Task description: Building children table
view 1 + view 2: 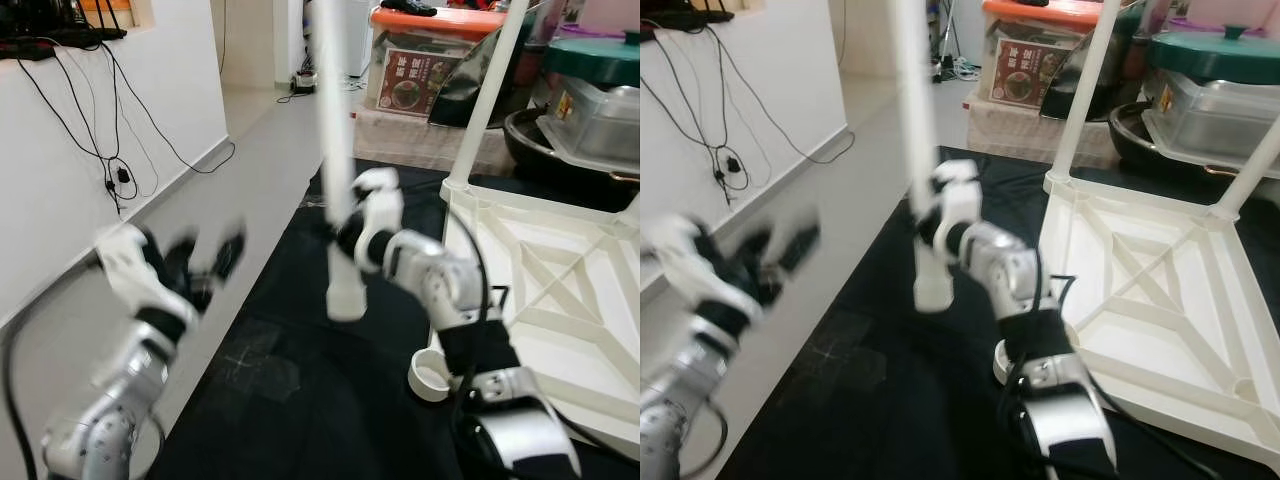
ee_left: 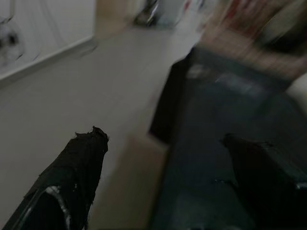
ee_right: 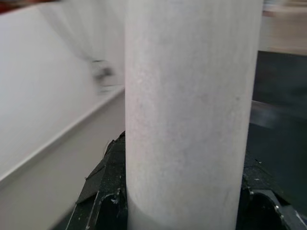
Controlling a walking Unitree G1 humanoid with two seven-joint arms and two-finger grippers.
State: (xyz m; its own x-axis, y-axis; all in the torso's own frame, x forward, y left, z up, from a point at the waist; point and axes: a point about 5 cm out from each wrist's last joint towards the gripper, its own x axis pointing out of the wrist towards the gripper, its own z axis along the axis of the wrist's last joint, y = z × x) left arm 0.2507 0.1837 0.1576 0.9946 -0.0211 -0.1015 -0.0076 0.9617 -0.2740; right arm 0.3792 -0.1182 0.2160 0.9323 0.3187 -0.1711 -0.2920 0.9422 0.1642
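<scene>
A white table top [image 1: 560, 300] lies upside down on a black mat [image 1: 290, 390], with two white legs standing in its far corners [image 1: 487, 95]. My right gripper [image 1: 345, 235] is shut on a loose white table leg [image 1: 337, 160], holding it upright above the mat left of the table top. That leg runs up between the black fingers [image 3: 103, 191] in the right wrist view [image 3: 187, 115]. My left gripper [image 1: 205, 262] hovers open and blurred over the pale floor at the left; its fingers [image 2: 72, 177] have nothing between them.
A short white round leg socket sits empty at the table top's near left corner. A white wall [image 1: 80, 170] with dangling black cables runs along the left. Boxes, an orange-lidded bin [image 1: 435, 45] and cookware are stacked behind the table top.
</scene>
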